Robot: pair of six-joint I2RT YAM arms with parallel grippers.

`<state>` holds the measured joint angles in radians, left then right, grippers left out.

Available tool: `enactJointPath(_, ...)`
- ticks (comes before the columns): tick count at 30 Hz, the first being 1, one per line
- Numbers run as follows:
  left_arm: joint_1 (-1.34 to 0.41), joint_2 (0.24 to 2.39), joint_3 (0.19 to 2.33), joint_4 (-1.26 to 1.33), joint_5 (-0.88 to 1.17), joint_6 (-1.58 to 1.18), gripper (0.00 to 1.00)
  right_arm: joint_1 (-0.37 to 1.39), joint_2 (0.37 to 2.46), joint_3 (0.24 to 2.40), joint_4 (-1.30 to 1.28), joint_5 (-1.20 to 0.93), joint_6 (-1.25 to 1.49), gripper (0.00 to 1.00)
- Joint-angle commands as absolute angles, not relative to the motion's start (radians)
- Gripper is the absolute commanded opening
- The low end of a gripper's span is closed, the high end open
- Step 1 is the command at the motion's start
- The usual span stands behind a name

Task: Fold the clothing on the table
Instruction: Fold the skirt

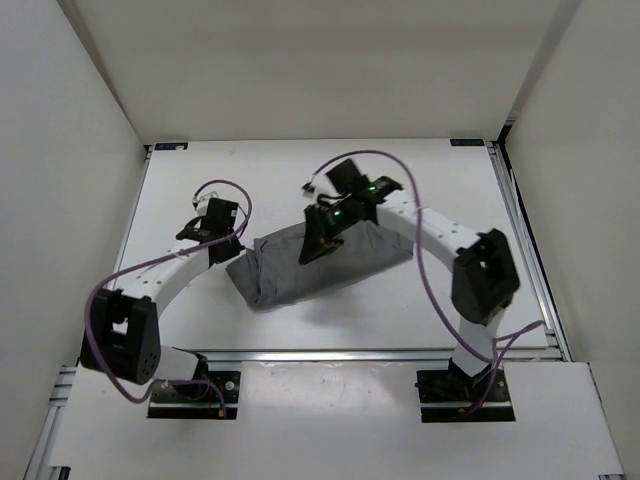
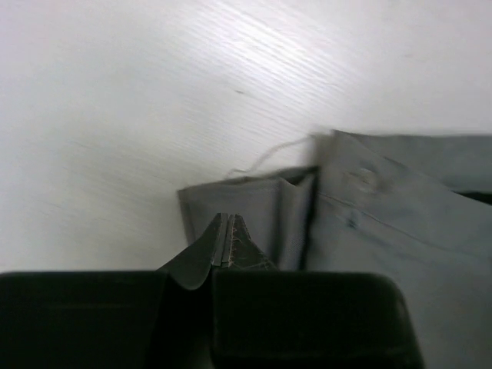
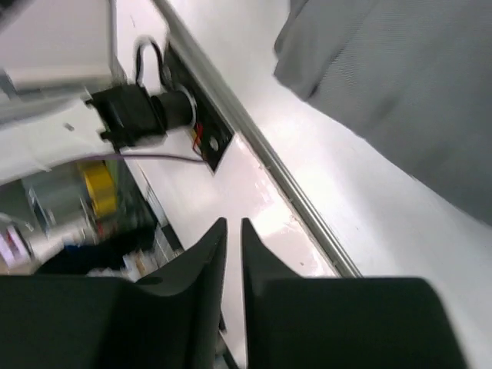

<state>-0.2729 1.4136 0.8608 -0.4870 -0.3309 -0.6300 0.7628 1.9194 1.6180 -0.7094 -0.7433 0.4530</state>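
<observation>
Smoothing the clothing (image 1: 300, 270), you should draw the left gripper (image 2: 228, 223), tips together, along its edge while the right gripper (image 3: 234, 227), slightly parted and empty, lifts clear.

Plain white walls (image 1: 60, 150) enclose the tabletop (image 1: 280, 170) on its left, far and right edges. A white panel (image 1: 330, 430) lies along the near edge. Lighting is even and diffuse, shadows soft.

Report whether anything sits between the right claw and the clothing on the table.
Nothing visible does. The right claw hangs over the clothing, slightly parted and empty, with only open air between them. The left claw is shut on the clothing's edge, off to the side of that path.
</observation>
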Motion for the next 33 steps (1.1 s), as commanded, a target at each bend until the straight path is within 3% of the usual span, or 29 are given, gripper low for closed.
enactJointPath(1, -0.301, 1.309, 0.894, -0.517, -0.254, -0.623, 0.00, 0.660, 1.796, 1.498, -0.678, -0.689, 0.478, 0.15)
enactJointPath(4, -0.342, 1.307, 0.908, -0.499, -0.097, -0.656, 0.00, 0.525, 1.772, 1.418, -0.614, -0.670, 0.498, 0.01)
enactJointPath(12, -0.486, 1.353, 0.785, -0.331, -0.052, -0.795, 0.00, 0.246, 1.851, 1.439, -0.545, -0.686, 0.494, 0.00)
enactJointPath(17, -0.482, 1.460, 0.776, -0.438, -0.132, -0.769, 0.00, 0.212, 1.986, 1.552, -0.613, -0.663, 0.457, 0.01)
enactJointPath(25, -0.460, 1.456, 0.729, -0.523, -0.192, -0.749, 0.00, 0.244, 2.204, 1.733, -0.742, -0.627, 0.384, 0.02)
enactJointPath(33, -0.453, 1.548, 0.771, -0.541, -0.207, -0.709, 0.00, 0.233, 2.278, 1.753, -0.828, -0.520, 0.368, 0.02)
